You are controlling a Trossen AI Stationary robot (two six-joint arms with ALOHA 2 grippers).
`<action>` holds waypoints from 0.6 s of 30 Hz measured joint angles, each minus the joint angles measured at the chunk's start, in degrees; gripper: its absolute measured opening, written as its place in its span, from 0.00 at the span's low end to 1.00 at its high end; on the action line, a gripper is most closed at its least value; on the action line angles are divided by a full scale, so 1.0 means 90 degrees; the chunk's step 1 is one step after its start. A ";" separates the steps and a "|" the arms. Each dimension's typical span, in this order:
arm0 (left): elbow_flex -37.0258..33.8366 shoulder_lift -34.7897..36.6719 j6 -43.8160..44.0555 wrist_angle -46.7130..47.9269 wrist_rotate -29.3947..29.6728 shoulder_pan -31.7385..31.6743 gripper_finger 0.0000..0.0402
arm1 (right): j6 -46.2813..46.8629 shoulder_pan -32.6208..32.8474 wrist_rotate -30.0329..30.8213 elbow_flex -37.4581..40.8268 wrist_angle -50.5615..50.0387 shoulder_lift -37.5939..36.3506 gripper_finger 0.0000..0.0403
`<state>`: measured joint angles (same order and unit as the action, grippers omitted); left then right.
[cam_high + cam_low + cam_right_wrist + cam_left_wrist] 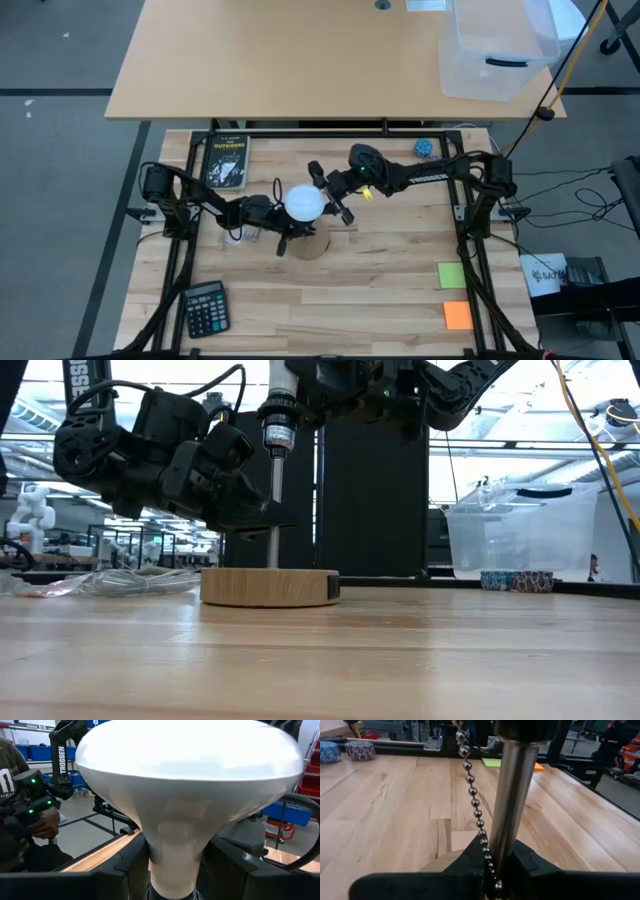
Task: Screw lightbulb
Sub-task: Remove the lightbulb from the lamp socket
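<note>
Clamping the slim metal lamp post (512, 805) above the round wooden base (268, 586): left gripper (497, 870), fingers clenched. Flanking the white frosted lightbulb (187, 785) atop that post: right gripper (175, 865), grip indeterminate.

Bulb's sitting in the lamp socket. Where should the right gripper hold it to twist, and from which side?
Grip the lightbulb on its tapered neck just under the dome, one finger on each side, much as the right gripper sits now. The wide dome is smooth and would probably slip. Come from the right, since the left gripper clamps the lamp pole from the left.
</note>
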<state>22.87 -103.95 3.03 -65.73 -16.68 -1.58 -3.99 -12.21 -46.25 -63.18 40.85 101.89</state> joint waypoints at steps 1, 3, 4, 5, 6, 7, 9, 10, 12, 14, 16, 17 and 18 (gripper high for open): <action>-0.0002 0.0001 -0.0002 0.0026 0.0006 0.0000 0.08 | 0.0005 0.0023 0.0004 0.0000 0.0035 0.0003 0.41; -0.0005 0.0006 -0.0002 0.0098 0.0054 0.0000 0.08 | 0.0013 0.0057 0.0059 0.0002 0.0109 0.0010 0.41; -0.0007 0.0006 0.0002 0.0118 0.0096 0.0007 0.08 | 0.0015 0.0066 0.0103 0.0005 0.0122 0.0010 0.41; -0.0010 0.0006 0.0009 0.0120 0.0133 0.0012 0.08 | 0.0050 0.0075 0.0179 0.0005 0.0150 0.0010 0.42; -0.0012 0.0006 0.0027 0.0118 0.0145 0.0012 0.08 | 0.0138 0.0085 0.0268 0.0007 0.0167 0.0010 0.43; -0.0012 0.0006 0.0030 0.0119 0.0154 0.0012 0.08 | 0.0204 0.0085 0.0296 0.0007 0.0186 0.0010 0.44; -0.0015 0.0006 0.0055 0.0118 0.0224 0.0012 0.08 | 0.0304 0.0085 0.0321 0.0007 0.0210 0.0010 0.47; -0.0016 0.0006 0.0063 0.0118 0.0268 0.0014 0.08 | 0.0341 0.0093 0.0370 0.0007 0.0241 0.0010 0.49; -0.0017 0.0006 0.0064 0.0119 0.0323 0.0017 0.08 | 0.0374 0.0115 0.0431 0.0007 0.0282 0.0000 0.54; -0.0019 0.0006 0.0066 0.0119 0.0435 0.0017 0.08 | 0.0374 0.0115 0.0436 0.0007 0.0285 -0.0002 0.59; -0.0019 0.0006 0.0069 0.0118 0.0526 0.0017 0.08 | 0.0375 0.0115 0.0440 0.0007 0.0280 -0.0002 0.63; -0.0019 0.0006 0.0081 0.0118 0.0567 0.0017 0.08 | 0.0375 0.0115 0.0450 0.0007 0.0274 -0.0014 0.64; -0.0019 0.0006 0.0095 0.0116 0.0644 0.0017 0.08 | 0.0374 0.0105 0.0478 0.0007 0.0237 -0.0043 0.66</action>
<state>22.70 -103.90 3.88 -64.69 -10.88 -1.43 -0.62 -11.27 -41.95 -63.11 42.99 101.50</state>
